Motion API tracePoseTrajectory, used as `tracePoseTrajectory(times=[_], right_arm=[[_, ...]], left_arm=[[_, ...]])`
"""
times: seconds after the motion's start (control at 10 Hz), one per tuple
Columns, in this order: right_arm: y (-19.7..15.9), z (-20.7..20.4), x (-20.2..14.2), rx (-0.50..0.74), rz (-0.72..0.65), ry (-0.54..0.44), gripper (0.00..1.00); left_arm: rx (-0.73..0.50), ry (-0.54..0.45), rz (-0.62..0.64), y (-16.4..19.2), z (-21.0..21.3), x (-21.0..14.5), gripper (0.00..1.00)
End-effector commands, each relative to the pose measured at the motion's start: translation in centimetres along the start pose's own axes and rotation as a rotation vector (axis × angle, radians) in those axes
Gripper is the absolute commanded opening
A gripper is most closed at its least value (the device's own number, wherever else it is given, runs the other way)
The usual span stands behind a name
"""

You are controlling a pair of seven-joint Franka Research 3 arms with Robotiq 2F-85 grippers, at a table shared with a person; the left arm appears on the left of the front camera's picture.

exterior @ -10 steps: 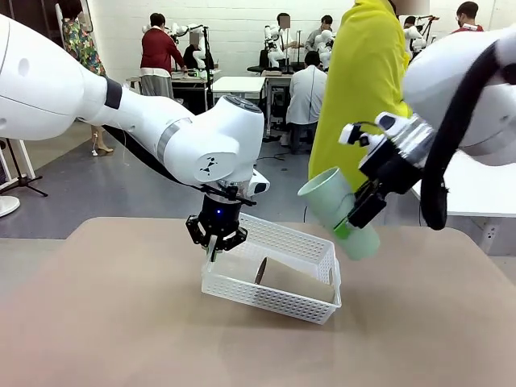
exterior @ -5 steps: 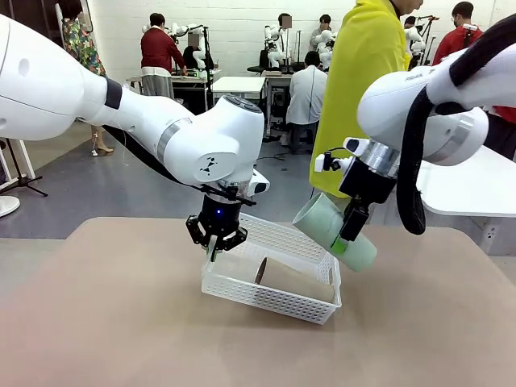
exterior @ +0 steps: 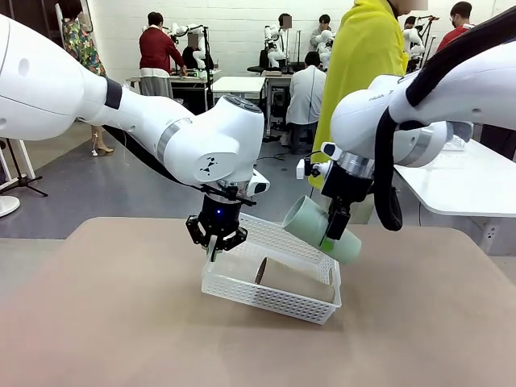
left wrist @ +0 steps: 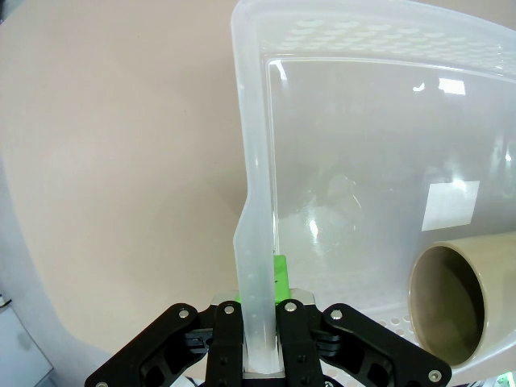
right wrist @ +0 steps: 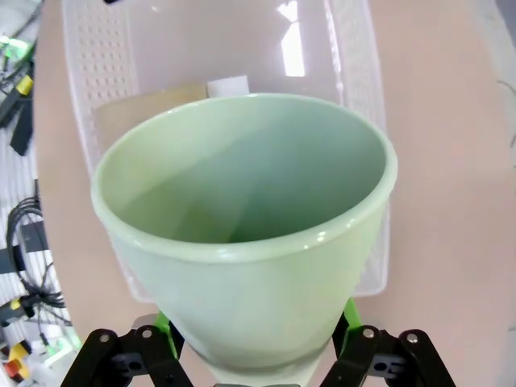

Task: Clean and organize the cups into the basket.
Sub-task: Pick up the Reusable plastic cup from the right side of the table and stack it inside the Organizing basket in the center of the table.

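Mint cup [exterior: 308, 222], slanted, mouth upper-left (in right gripper [exterior: 332, 237])

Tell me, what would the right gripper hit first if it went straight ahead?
Its green cup would likely reach the white basket first, maybe the brown cup lying inside; depth is unclear.

No print can be read anywhere; the white sticker [left wrist: 451, 204] on the basket [left wrist: 256, 161] floor looks blank.
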State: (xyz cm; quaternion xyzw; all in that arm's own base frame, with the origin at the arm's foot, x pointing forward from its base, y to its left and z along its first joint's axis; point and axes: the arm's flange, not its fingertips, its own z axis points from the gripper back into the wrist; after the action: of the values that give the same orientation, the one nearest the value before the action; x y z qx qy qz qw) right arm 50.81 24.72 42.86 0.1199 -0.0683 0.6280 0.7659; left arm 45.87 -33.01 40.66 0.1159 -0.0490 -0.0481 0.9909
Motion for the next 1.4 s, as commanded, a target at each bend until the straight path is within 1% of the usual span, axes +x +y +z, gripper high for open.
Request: tracePoseTrajectory(times=[0.0, 0.1, 0.5, 1.1, 1.3], right_arm=[[-0.7, -0.5, 1.5, -0.002, 0.049, -0.037, 0.84], [-0.8, -0.9, 2.1, 0.002, 0.066, -0.057, 0.84], [-1.6, -3.2, 3.0, 0.047, 0.095, -0.115, 0.84], [-1.7, -5.9, 2.6, 0.095, 0.100, -0.097, 0.84], [-1.8, -6.1, 2.3, 0.099, 0.108, -0.116, 0.84]], left_arm=[[0.008, -0.007, -0.008, -0.1, -0.1, -0.3, 0.00], [0.008, -0.007, -0.008, -0.1, -0.1, -0.3, 0.00], [0.008, -0.007, -0.008, -0.1, -0.1, -0.3, 0.00], [0.008, -0.007, -0.008, -0.1, -0.1, -0.3, 0.00], [0.008, -0.007, -0.008, -0.1, -0.1, -0.3, 0.00]])
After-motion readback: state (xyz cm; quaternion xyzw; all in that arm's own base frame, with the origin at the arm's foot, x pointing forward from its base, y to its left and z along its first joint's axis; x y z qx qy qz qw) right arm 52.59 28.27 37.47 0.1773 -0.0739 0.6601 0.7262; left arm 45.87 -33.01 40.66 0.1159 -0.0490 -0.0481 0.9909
